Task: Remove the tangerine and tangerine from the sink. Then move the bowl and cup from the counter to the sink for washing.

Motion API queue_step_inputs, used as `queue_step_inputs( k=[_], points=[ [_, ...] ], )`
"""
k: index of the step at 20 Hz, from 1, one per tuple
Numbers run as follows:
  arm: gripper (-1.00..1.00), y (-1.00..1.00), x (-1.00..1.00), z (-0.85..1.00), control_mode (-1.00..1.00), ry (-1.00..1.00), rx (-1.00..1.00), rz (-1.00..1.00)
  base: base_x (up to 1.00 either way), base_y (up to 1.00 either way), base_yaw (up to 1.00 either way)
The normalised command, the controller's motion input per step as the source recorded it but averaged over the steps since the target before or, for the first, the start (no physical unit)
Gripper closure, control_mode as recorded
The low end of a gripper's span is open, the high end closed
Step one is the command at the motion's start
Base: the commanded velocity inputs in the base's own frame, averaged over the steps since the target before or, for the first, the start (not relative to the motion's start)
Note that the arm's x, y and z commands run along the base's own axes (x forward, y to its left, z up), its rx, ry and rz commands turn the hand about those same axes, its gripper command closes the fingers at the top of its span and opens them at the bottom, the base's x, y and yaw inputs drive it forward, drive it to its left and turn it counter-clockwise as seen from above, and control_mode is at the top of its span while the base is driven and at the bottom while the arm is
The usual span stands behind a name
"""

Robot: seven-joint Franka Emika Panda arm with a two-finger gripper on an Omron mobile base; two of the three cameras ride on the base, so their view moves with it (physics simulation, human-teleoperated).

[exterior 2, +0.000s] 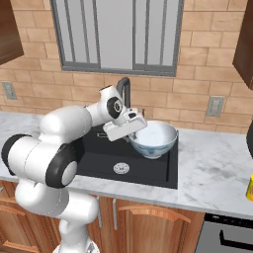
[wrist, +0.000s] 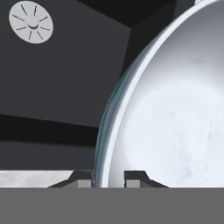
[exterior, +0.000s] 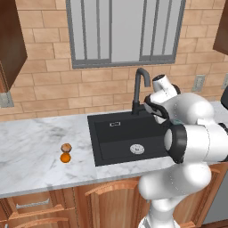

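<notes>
The hand (exterior 2: 134, 129) is closed on the rim of the bowl (exterior 2: 154, 139), one finger inside the wall and one outside, as the hand view shows (wrist: 109, 178). The bowl hangs over the right half of the sink (exterior 2: 94, 163), mouth up and close to level, its rim above the sink's right edge and its foot clear of the basin floor. It is round, so it has no long axis to speak of. Below and left of it the drain (exterior 2: 121, 168) lies uncovered, with open black floor around it. The faucet (exterior: 140, 84) rises just behind the hand at the back edge. On the worktop (exterior: 31, 147) left of the sink a tangerine and a small brown thing sit touching, well apart from the basin. The cup (exterior 2: 250, 189) stands far right on the worktop, cut by the picture edge
</notes>
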Motion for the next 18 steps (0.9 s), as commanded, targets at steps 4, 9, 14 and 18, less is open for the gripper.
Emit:
queue_step_inputs(
  k=[4,9,14,18],
  points=[
    [1.0,0.27,0.16,0.0,-1.0,0.0,0.0,0.0,0.0,0.0,0.0],
    [1.0,0.27,0.15,0.0,-1.0,0.0,0.0,0.0,0.0,0.0,0.0],
    [1.0,0.27,0.02,-0.03,-1.0,0.0,0.01,0.0,0.0,0.0,0.0],
    [1.0,0.22,-0.01,-0.07,-1.0,0.0,0.04,0.0,0.0,0.0,0.0]
  ],
)
